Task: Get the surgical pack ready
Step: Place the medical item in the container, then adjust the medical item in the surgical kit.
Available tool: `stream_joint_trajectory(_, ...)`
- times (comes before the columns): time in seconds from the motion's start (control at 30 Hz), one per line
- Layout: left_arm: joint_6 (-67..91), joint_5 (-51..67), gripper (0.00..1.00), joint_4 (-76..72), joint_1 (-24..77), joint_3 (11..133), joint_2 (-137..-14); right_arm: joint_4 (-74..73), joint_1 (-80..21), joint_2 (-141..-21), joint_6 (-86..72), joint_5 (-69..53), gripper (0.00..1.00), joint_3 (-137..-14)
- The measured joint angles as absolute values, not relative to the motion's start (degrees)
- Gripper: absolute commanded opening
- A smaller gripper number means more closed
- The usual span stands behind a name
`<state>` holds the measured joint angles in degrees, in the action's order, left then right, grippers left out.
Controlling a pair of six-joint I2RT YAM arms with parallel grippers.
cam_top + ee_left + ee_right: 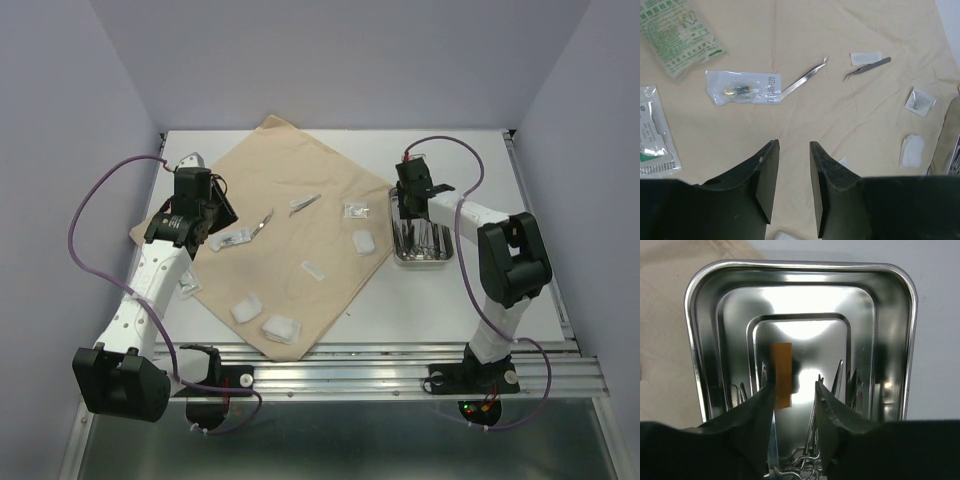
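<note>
Directly beneath right fingers (754, 427): steel tray (800, 307)

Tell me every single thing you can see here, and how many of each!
cloth: one, beige, spread across the table's middle
tray: one, shiny steel, beside the cloth's right edge
instruments: several, silver, lying in the tray
orange strip: one, orange, on the tray floor
forceps: two, one silver and one dark grey, on the cloth's middle
gauze pads: at least three, white, scattered on the cloth
sealed packets: several, clear and white, on the cloth's left part
table: one, white, under everything
left tool: one, black, open and empty, above the cloth
right tool: one, black, open, over the instruments in the tray
</note>
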<state>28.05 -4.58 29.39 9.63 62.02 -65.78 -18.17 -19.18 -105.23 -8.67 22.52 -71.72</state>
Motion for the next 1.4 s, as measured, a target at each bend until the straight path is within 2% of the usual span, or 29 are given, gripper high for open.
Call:
stream_joint_trajectory(0.07, 27.9, -4.58, 0.42, 29.39, 9.63, 62.02, -65.78, -17.85, -19.07, -106.41, -8.34, 22.61, 0.54, -72.66)
stream_joint_trajectory(0.43, 27.44, -4.8, 0.42, 29.41, 9.63, 62.02, -65.78, -17.96, -19.55, -105.25, -8.99, 19.03, 0.55, -76.84)
stream_joint_trajectory(0.63, 27.46, -4.75, 0.42, 29.41, 9.63, 62.11, -66.41, -19.31, -25.98, -106.54, -14.63, 18.87, 0.59, -85.27)
stream_joint_trajectory(0.77, 27.46, -4.73, 0.42, 29.5, 9.63, 62.33, -67.59, -19.64, -32.23, -111.66, -19.97, 19.14, 0.58, -92.36)
stream_joint_trajectory(0.97, 27.22, -4.93, 0.42, 30.0, 9.63, 62.43, -67.66, -24.51, -38.39, -127.35, -21.76, 20.01, 0.57, -108.73)
stream_joint_trajectory(1.17, 26.94, -5.08, 0.42, 30.55, 9.63, 62.41, -67.61, -29.76, -39.44, -138.8, -20.78, 23.49, 0.59, -121.16)
stream_joint_trajectory(1.4, 26.81, -5.02, 0.42, 31.14, 9.63, 62.41, -66.52, -31.86, -39.07, -145.45, -19.7, 26.85, 0.59, -131.07)
